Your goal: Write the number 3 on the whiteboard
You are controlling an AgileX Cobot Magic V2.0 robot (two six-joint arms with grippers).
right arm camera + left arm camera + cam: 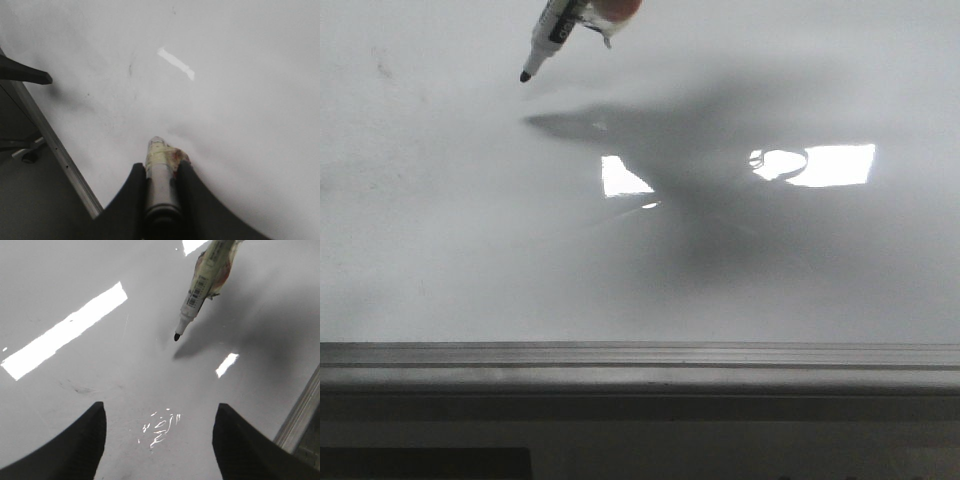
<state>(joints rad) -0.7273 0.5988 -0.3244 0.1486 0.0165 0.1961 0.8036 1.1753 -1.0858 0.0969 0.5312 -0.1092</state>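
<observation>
Whiteboard (440,250) bare beneath marker (548,38) clamped in right hand (161,200).

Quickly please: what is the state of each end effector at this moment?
Left end effector: open, holding nothing.
Right end effector: closed on the marker.

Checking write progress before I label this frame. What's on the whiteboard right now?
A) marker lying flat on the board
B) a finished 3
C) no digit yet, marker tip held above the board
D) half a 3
C: the whiteboard shows only glare and shadow, and the marker tip hangs apart from its own shadow.
</observation>
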